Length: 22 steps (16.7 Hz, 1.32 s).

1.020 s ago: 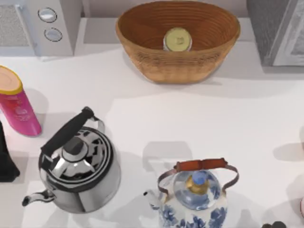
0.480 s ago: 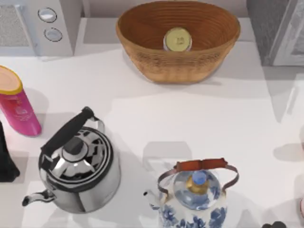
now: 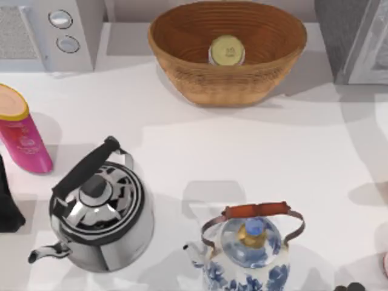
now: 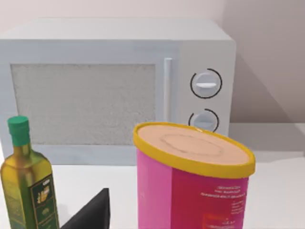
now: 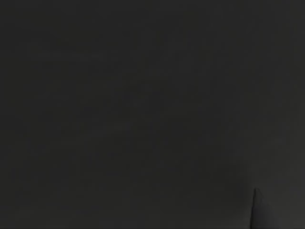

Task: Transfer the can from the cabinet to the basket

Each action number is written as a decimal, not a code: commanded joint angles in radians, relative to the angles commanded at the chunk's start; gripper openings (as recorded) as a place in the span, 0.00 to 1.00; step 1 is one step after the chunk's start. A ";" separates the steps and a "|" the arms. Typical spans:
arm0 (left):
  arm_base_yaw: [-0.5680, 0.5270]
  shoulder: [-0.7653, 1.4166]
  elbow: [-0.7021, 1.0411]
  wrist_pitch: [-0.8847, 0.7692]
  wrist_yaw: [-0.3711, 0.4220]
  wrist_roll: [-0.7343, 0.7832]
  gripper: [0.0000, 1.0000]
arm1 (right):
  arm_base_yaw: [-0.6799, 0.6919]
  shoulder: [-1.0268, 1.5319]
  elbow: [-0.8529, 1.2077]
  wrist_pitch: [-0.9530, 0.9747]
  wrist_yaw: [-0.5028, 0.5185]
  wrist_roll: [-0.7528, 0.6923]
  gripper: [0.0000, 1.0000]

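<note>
Shadows had shifted at the table's (image 3: 200,151) right edge; the can (image 3: 227,50) stayed upright inside the basket (image 3: 230,85), top centre. End effectors' state: cannot tell. Right wrist view dark.

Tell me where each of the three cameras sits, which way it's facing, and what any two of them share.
Top view: above the table, looking down at the can inside the basket, two kettles, the left arm at the left edge.
Left wrist view: low, facing the pink tube, the microwave, an oil bottle.
Right wrist view: dark.
Shared: top and left wrist views both show tube and microwave.
</note>
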 joint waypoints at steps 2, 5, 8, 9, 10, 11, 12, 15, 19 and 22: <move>0.000 0.000 0.000 0.000 0.000 0.000 1.00 | 0.111 -0.012 -0.011 -0.002 0.111 -0.001 1.00; 0.000 0.000 0.000 0.000 0.000 0.000 1.00 | 0.198 -0.023 -0.023 -0.004 0.199 -0.002 1.00; 0.000 0.000 0.000 0.000 0.000 0.000 1.00 | 0.205 -0.024 -0.024 -0.004 0.206 -0.002 1.00; 0.000 0.000 0.000 0.000 0.000 0.000 1.00 | 0.205 -0.024 -0.024 -0.004 0.206 -0.002 1.00; 0.000 0.000 0.000 0.000 0.000 0.000 1.00 | 0.182 -0.046 -0.016 -0.011 0.224 -0.014 1.00; 0.000 0.000 0.000 0.000 0.000 0.000 1.00 | 0.181 -0.043 -0.013 -0.010 0.222 -0.014 1.00; 0.000 0.000 0.000 0.000 0.000 0.000 1.00 | 0.174 -0.030 -0.002 -0.006 0.213 -0.014 1.00; 0.000 0.000 0.000 0.000 0.000 0.000 1.00 | 0.138 0.043 0.044 0.013 0.177 -0.013 1.00; 0.000 0.000 0.000 0.000 0.000 0.000 1.00 | 0.098 0.105 0.090 0.035 0.143 -0.012 1.00; 0.000 0.000 0.000 0.000 0.000 0.000 1.00 | 0.108 0.083 0.078 0.033 0.147 -0.014 1.00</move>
